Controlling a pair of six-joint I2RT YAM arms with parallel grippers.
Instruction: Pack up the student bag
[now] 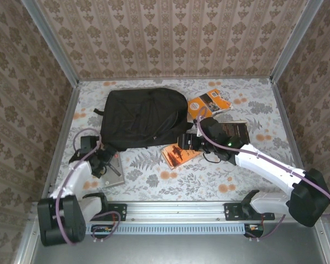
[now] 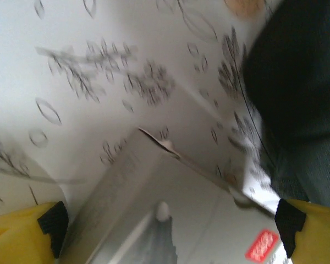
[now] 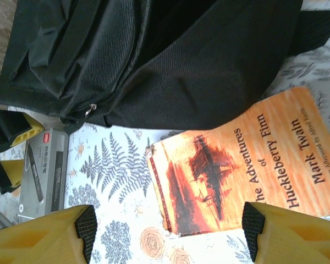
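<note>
The right pincer (image 3: pixel 168 231) stands partly open and holds nothing. An orange paperback book (image 3: pixel 236 165) lies flat just ahead of it, and the large black fabric backpack (image 3: pixel 170 66) lies beyond that. The left pincer (image 2: pixel 170 223) gapes fully over a flat grey box (image 2: pixel 115 198); contact cannot be told. The backpack's cloth is at its right.

A: How is the left arm (image 1: pixel 71 184) sitting?
B: It is sitting folded close to its base, with the left gripper (image 1: pixel 102 159) pointing down and forward. Its yellow fingers (image 2: pixel 22 234) are standing as wide apart as they go.
A: And the right arm (image 1: pixel 264 165)?
B: It is lying stretched forward and toward the left, elbow low. The right gripper (image 1: pixel 188 142) is hovering tilted downward, and its yellow fingers (image 3: pixel 38 236) are standing apart, closing on nothing.
</note>
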